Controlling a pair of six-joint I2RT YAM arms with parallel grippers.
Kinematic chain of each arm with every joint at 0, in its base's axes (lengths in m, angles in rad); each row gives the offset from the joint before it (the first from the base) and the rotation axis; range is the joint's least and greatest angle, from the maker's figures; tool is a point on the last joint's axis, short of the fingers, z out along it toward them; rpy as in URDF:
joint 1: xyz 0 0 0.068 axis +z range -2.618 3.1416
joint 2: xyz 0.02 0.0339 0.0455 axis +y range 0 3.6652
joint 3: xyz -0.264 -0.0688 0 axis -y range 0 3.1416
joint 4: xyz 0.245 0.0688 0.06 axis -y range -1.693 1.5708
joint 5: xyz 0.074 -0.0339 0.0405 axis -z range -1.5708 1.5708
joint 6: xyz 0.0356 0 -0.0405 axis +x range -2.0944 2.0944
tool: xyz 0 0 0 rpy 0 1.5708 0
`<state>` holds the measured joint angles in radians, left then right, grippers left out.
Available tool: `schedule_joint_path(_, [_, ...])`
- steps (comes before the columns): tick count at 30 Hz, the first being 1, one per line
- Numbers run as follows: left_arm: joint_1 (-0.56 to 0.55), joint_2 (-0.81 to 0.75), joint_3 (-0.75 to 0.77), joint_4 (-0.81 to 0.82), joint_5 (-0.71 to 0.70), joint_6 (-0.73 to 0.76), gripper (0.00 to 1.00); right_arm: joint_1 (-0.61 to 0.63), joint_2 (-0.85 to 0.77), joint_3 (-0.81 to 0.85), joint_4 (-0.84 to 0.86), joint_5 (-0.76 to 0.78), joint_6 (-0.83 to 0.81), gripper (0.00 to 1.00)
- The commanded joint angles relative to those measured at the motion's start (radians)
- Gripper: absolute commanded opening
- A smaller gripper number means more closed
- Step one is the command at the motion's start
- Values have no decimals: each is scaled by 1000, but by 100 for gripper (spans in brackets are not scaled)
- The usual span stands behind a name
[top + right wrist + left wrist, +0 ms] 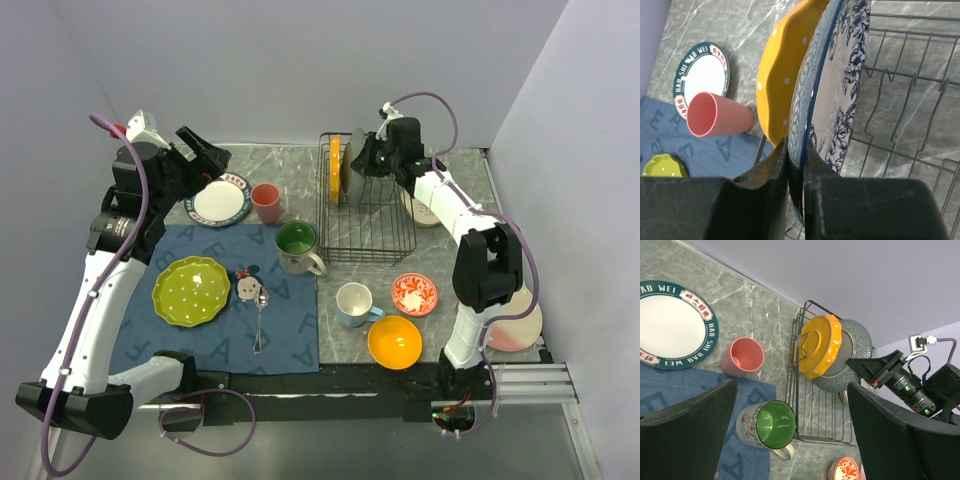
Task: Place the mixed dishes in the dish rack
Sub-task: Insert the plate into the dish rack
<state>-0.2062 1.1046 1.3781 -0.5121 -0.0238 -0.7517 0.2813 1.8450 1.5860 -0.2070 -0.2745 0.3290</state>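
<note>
The black wire dish rack point(368, 218) stands at the back centre. An orange scalloped plate point(334, 168) stands upright in its far left slot. My right gripper point(364, 160) is shut on the rim of a grey, blue-flowered plate point(840, 75), holding it upright in the rack right beside the orange plate point(782, 75). My left gripper point(205, 155) is open and empty, raised above a white plate with a dark green rim point(218, 201). A pink cup point(266, 202) and a green-lined mug point(297, 246) sit left of the rack.
On the blue cloth mat point(150, 260) lie a lime-green plate point(191, 290), a small dish point(246, 285) and a spoon point(260, 320). In front of the rack are a pale mug point(354, 303), a red-patterned dish point(414, 293) and an orange bowl point(394, 341). A cream bowl point(420, 212) sits right of the rack.
</note>
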Motion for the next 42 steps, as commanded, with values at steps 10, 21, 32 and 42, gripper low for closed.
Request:
schedule_joint_path(10, [4, -11, -13, 46, 5, 15, 97, -4, 71, 183, 73, 49, -7, 2])
schedule_joint_path(21, [4, 1, -7, 43, 7, 15, 97, 6, 89, 209, 49, 81, 10, 55])
schedule_joint_path(32, [4, 1, -11, 40, 5, 15, 97, 13, 54, 184, 77, -31, 53, 68])
schedule_joint_path(42, [4, -14, -24, 35, -10, 20, 97, 18, 7, 121, 132, -94, 104, 68])
